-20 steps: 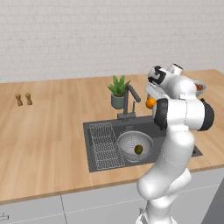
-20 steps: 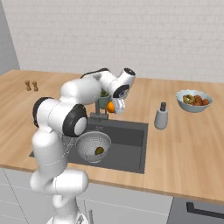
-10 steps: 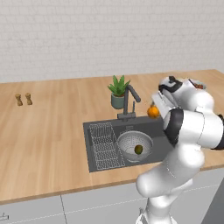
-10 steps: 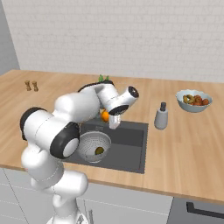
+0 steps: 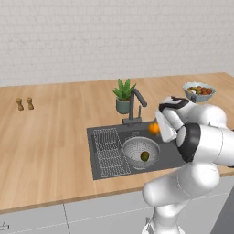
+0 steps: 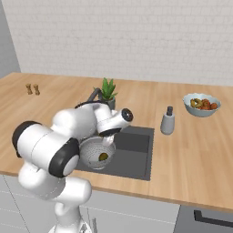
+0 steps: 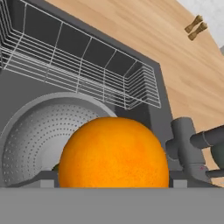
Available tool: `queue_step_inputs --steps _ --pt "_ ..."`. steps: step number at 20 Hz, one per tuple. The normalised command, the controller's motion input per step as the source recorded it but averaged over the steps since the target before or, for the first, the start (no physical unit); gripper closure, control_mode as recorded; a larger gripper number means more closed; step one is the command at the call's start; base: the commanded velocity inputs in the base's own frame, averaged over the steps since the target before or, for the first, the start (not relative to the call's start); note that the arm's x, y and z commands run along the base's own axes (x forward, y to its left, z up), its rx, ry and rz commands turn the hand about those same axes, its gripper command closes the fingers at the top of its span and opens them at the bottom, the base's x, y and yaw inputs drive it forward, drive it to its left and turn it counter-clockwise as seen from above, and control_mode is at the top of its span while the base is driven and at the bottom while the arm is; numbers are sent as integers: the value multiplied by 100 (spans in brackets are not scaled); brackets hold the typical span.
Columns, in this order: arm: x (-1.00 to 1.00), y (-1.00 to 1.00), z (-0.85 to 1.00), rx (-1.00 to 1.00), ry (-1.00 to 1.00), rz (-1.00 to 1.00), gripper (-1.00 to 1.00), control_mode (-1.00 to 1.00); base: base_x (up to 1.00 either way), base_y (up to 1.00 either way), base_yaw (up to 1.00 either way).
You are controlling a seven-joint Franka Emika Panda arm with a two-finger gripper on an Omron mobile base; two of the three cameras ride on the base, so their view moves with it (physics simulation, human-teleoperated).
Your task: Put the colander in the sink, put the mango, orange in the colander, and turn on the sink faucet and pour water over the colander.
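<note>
From the left base view, my claw (image 5: pixel 157 129) hangs over the right part of the sink (image 5: pixel 103 171), with the orange (image 5: pixel 154 128) at its tip, just right of the sink faucet (image 5: pixel 135 104). The colander (image 5: pixel 137 151) sits in the basin below and slightly left of the fruit, and the mango (image 5: pixel 145 156) already lies in it. The wire rack (image 5: pixel 109 151) fills the basin's left part.

From the right base view, my arm crosses in front of the basin and my claw (image 6: pixel 108 138) points down at the colander (image 6: pixel 93 151), just above its rim. The mango (image 6: pixel 103 156) rests in the colander's bowl. The orange itself is hidden behind my wrist here.

From the hand view, the orange (image 7: pixel 113 153) sits wide between my fingers, whose tips hide behind it. My claw is spread broad and grasping the orange across its middle. Behind it lie the colander (image 7: pixel 37 131), the rack (image 7: pixel 87 74) and the faucet's base (image 7: pixel 186 146).

I judge the orange firm and fairly light, but round and smooth-skinned, so it can roll or slip out of a loose pinch. The hold belongs across its widest girth. The drop into the colander should be short, since the fruit would roll inside and bump the mango.
</note>
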Motion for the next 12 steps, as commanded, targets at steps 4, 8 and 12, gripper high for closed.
queue_step_inputs --steps 4,8,12 --pt "18 0 -50 6 13 0 100 -100 0 0 0" --pt "-8 -4 -51 8 3 0 100 -100 0 0 0" --pt "-2 0 -54 7 4 0 100 -100 0 0 0"
